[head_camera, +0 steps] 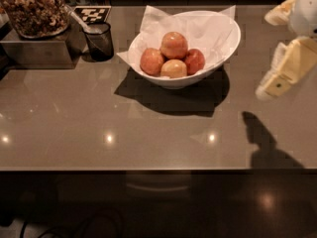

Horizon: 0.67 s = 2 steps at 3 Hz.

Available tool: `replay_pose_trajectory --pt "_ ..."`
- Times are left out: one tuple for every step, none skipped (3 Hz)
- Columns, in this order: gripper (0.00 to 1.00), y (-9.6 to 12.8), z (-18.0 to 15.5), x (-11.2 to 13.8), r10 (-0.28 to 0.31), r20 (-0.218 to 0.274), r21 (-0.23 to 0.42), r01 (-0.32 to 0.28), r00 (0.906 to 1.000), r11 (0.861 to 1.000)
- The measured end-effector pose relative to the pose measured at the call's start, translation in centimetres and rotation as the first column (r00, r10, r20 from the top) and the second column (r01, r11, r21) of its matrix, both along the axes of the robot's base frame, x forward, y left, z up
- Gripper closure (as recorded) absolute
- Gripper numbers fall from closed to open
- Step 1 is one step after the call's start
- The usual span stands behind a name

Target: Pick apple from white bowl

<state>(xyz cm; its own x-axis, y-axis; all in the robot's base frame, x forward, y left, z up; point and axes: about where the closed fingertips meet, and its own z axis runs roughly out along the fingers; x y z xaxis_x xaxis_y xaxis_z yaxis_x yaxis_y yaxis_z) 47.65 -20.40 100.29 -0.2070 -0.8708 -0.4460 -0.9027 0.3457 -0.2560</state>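
1. Looks like a break-room kitchen counter: long glossy grey-brown bench (pixel 99 133) with spots of lamp glare on it.
2. Food set out: white bowl (pixel 218 58), paper-lined, holding apples, with the biggest apple (pixel 174 44) on top.
3. Clear snack tub (pixel 32 9) on a metal box (pixel 34 51), dark cup (pixel 100 41) just beside.
4. Checkered tag (pixel 92 14) behind the cup.
5. My claw (pixel 270 86) hangs at the right, well apart from the bowl.
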Motion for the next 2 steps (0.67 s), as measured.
replay_pose_trajectory --pt "0.0 2.91 2.03 3.3 0.044 0.05 0.153 -0.051 0.9978 0.987" --pt "0.0 3.24 2.58 3.44 0.049 0.058 0.172 -0.058 0.9971 0.983"
